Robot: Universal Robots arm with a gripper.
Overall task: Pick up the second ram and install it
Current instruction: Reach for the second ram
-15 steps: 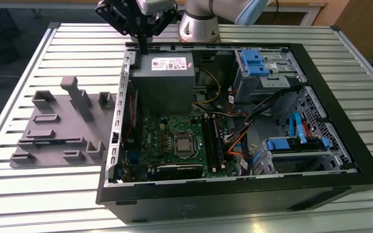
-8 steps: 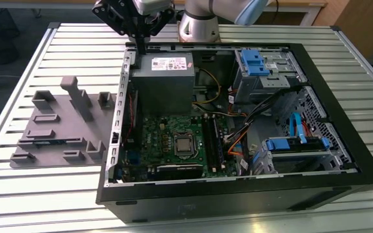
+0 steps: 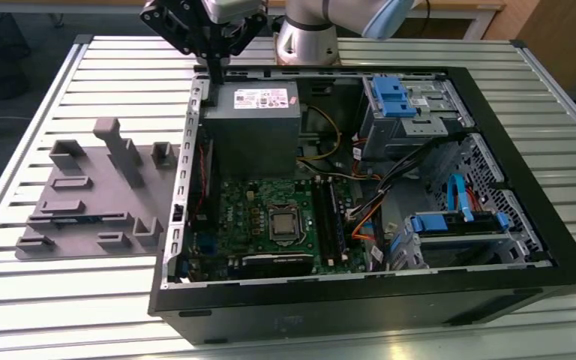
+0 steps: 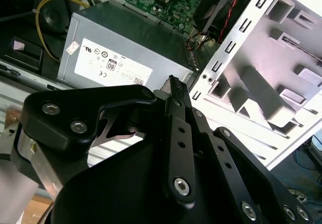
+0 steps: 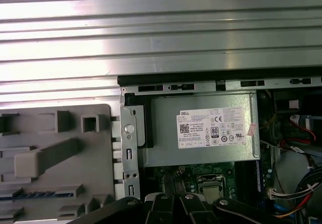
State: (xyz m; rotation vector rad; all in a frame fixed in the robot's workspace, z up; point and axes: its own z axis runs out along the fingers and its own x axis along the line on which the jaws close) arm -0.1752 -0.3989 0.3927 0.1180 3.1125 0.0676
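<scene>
The gripper [image 3: 214, 75] has its two fingers [image 4: 173, 90] drawn together into one narrow black blade with nothing clamped between them, and they touch nothing. In the exterior view it hangs over the far corner of the open computer case [image 3: 368, 309], above the case edge just beside the power supply [image 3: 250, 124]. The second ram [image 3: 76, 218] is a thin blue stick with a row of small dark chips. It stands on its long edge in a long slot of the grey holder [image 3: 103, 191], well apart from the gripper; in the first wrist view it shows as a blue strip [image 5: 27, 195] near the edge of the holder [image 5: 60, 128]. The holder stands on the slatted metal table [image 3: 68, 300], just beside the case on the exterior view's left, and its other slots and upright posts look bare. Inside the case the grey power supply sits in the far corner with its white label up, and the green motherboard [image 3: 253, 202] lies next to it with the square processor socket [image 3: 283, 223] in its middle. Long dark memory slots [image 3: 326, 217] run beside the socket; I cannot tell whether a stick sits in them. On the exterior view's right, two drive cages carry blue latches [image 3: 393, 97], with cables looping between them.
</scene>
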